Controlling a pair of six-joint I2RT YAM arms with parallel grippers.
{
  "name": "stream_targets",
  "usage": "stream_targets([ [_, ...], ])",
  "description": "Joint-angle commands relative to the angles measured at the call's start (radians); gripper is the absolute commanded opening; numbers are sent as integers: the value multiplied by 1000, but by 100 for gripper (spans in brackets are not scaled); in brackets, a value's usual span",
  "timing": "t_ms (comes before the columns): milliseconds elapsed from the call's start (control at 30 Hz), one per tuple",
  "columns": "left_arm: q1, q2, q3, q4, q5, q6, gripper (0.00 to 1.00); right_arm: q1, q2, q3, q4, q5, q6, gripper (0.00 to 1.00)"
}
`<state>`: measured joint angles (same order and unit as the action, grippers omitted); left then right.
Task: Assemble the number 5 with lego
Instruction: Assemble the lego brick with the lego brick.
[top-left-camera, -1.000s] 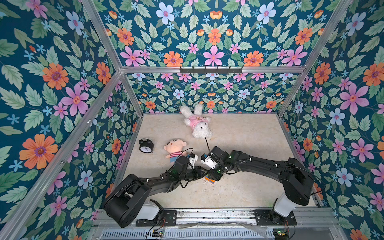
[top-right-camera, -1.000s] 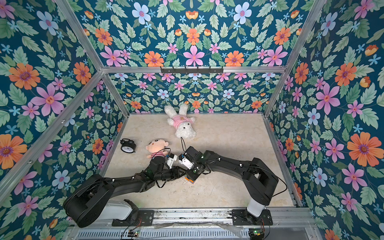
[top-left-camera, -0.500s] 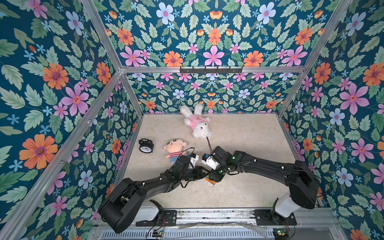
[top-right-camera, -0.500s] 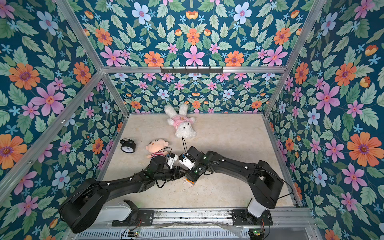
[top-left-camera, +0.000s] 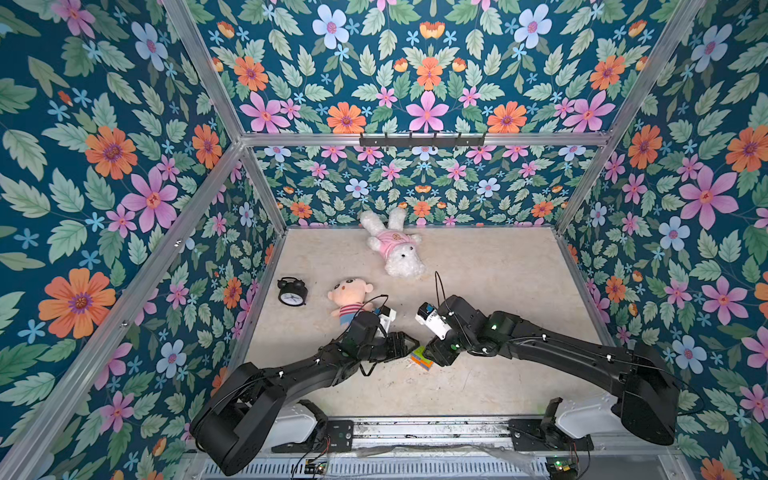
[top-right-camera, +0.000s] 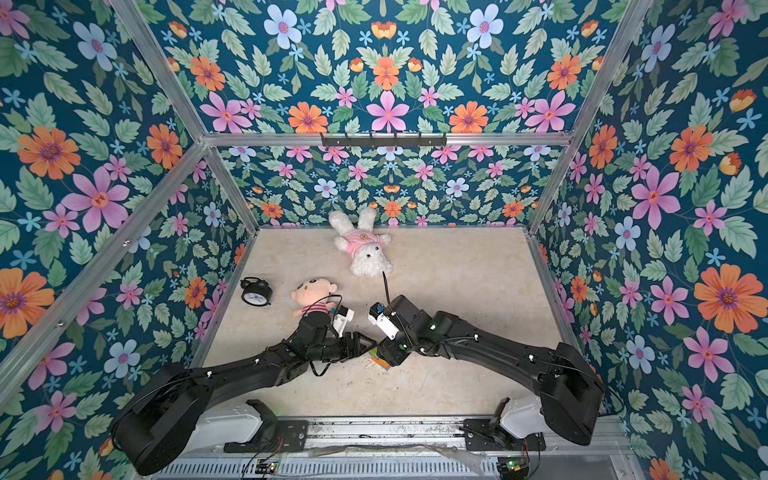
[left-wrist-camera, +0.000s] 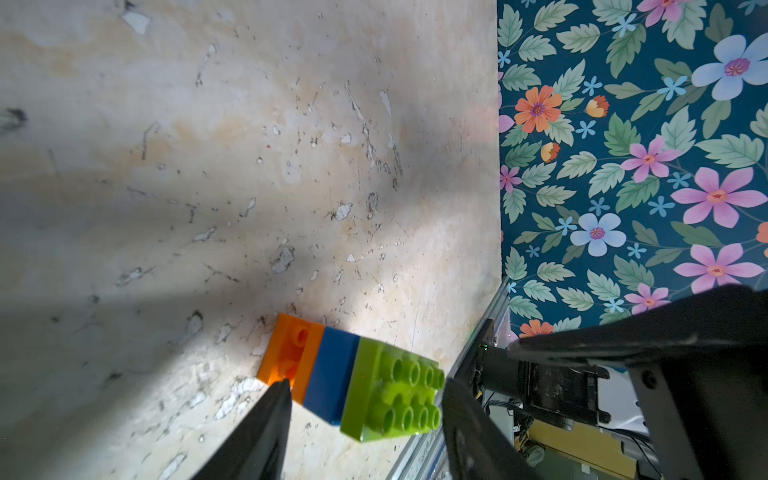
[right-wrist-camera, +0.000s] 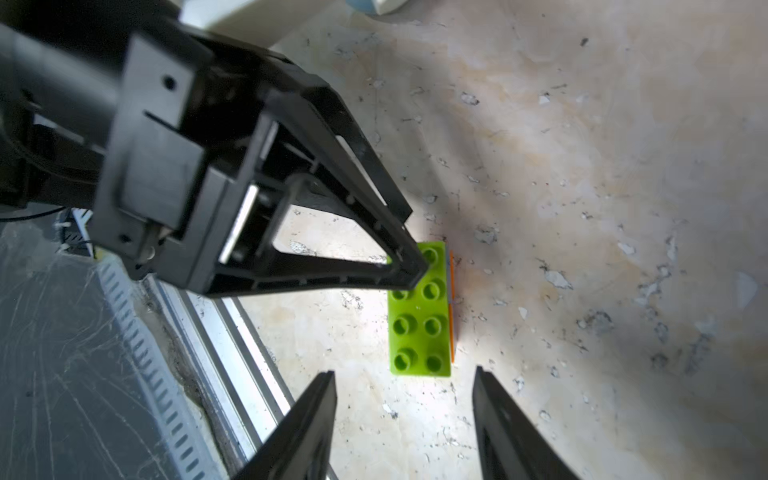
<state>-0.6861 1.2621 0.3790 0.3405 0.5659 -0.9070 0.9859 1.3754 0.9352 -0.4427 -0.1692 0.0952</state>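
The lego is a joined stack (left-wrist-camera: 332, 374) standing upright on the tabletop, showing an orange, a blue and a lime-green layer. The green brick's studs (right-wrist-camera: 419, 316) face the right wrist view. In both top views the stack (top-left-camera: 422, 359) (top-right-camera: 380, 360) stands near the front, between the two arms. My left gripper (left-wrist-camera: 365, 386) is open and straddles the stack, one finger by the orange end and one by the green end. My right gripper (right-wrist-camera: 404, 372) is open, its tips just short of the green brick. In the top views the left gripper (top-left-camera: 411, 344) and the right gripper (top-left-camera: 432, 356) nearly meet.
A striped-shirt plush doll (top-left-camera: 349, 297) lies just behind the left arm. A black alarm clock (top-left-camera: 292, 291) stands at the left, and a white plush dog (top-left-camera: 395, 249) lies near the back wall. The aluminium front rail (right-wrist-camera: 232, 332) runs close to the stack. Floral walls enclose the table.
Both grippers have opened wider round the lego stack, which now stands on the tabletop. The right arm has drawn back to the right; the left has shifted less.
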Motion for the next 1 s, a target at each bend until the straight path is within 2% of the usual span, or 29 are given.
stream_targets([
  [0, 0, 16, 11, -10, 0, 30, 59, 0, -36, -61, 106, 57, 219, 54],
  [100, 1, 24, 11, -8, 6, 30, 57, 0, -90, -107, 90, 69, 370, 50],
  [167, 0, 17, 6, -4, -7, 24, 56, 0, -138, -181, 167, 25, 447, 49],
  [267, 1, 21, 13, -7, -7, 25, 55, 1, -187, -296, 264, 29, 558, 41],
  [533, -1, 31, 9, -3, -5, 17, 53, 2, -211, -447, 533, 41, 797, 42],
  [767, -1, 46, 10, 1, -4, 16, 53, 0, -196, -527, 635, 53, 922, 44],
  [967, -3, 45, 11, 5, -4, 13, 53, 0, -141, -547, 692, 28, 938, 44],
])
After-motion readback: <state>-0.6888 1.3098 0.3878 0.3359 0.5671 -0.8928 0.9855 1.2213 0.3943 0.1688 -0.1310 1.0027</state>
